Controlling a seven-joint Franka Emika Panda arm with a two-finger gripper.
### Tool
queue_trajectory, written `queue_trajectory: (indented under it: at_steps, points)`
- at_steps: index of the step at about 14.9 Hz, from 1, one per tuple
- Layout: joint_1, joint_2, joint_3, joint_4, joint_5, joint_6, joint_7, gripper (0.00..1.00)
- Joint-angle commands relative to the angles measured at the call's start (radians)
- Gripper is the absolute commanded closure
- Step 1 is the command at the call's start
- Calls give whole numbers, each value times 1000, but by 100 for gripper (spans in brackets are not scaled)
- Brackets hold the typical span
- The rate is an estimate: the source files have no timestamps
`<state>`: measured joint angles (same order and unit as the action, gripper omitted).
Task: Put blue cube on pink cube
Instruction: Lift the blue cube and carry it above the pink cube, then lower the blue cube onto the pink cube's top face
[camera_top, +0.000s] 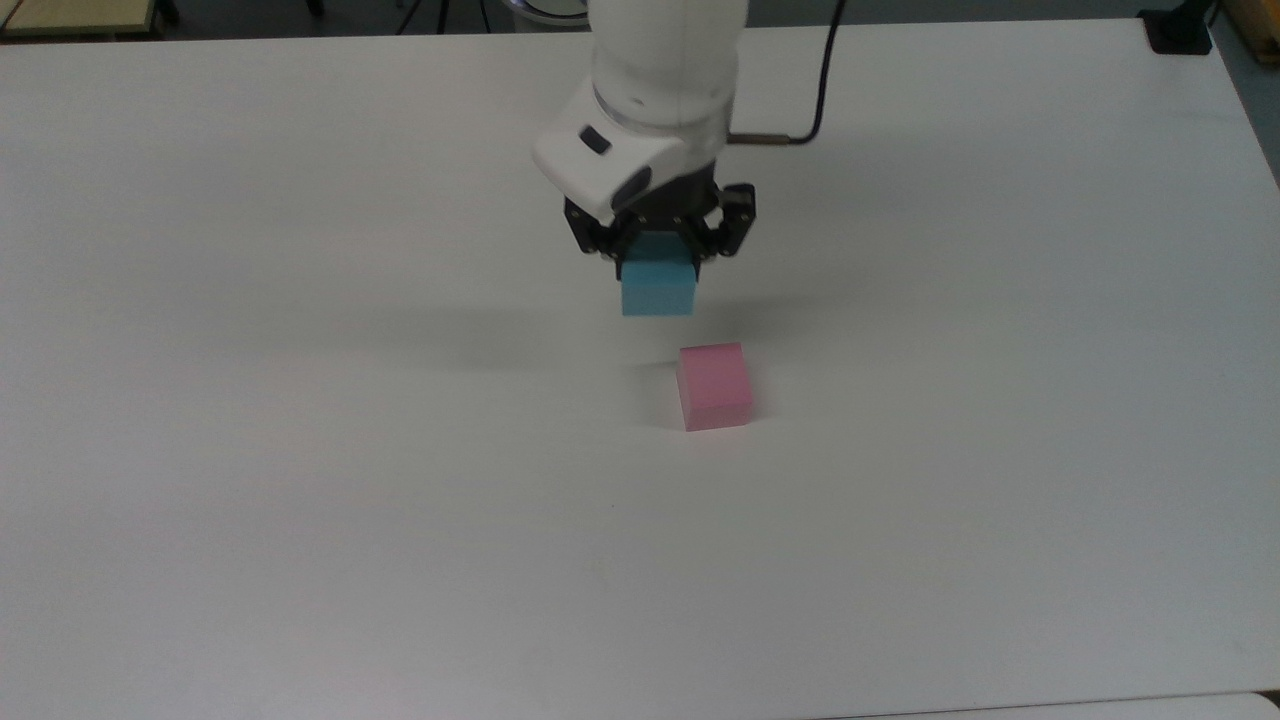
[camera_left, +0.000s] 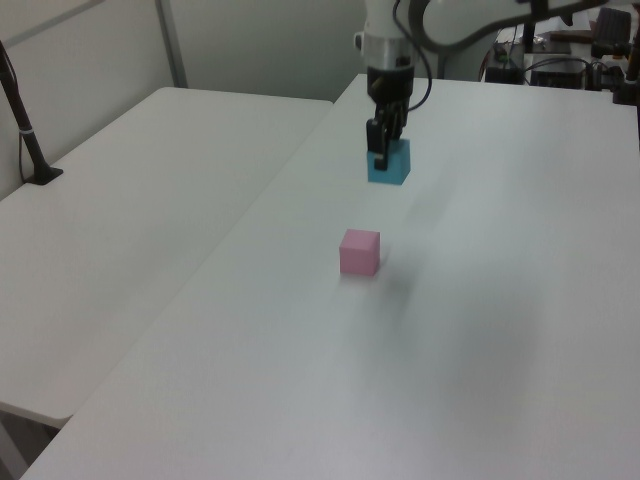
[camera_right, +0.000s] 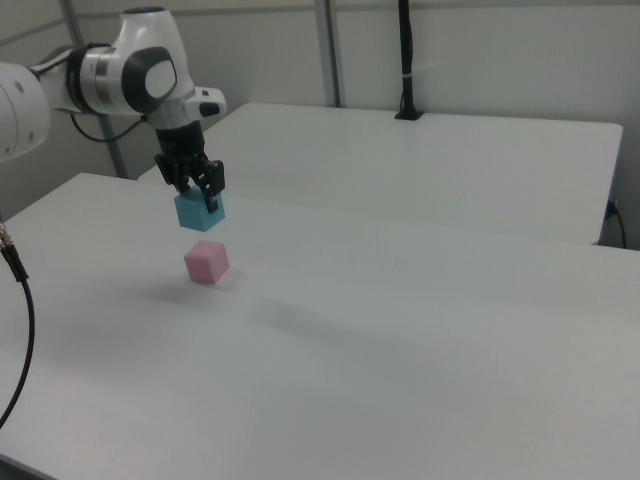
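My gripper is shut on the blue cube, which hangs in the air above the white table. The pink cube rests on the table, a little below and to the right of the blue cube in the top view. In the right view the blue cube hovers just above and slightly left of the pink one. The two cubes do not touch.
A second white table adjoins this one. A black post stands on it. A black cable trails from my wrist. A dark mount sits at the top view's upper right corner.
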<state>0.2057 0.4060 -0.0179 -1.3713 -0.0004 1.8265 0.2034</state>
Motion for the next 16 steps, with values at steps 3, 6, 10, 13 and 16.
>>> queue_trajectory:
  at_steps: [3,6,10,13,16]
  points:
    - [47,91,-8,28,-27,115,87,65]
    - [64,120,6,26,-49,146,88,65]
    - [73,138,13,17,-59,155,88,65]
    - [84,149,13,17,-61,171,99,65]
    - [86,160,13,15,-87,178,116,65]
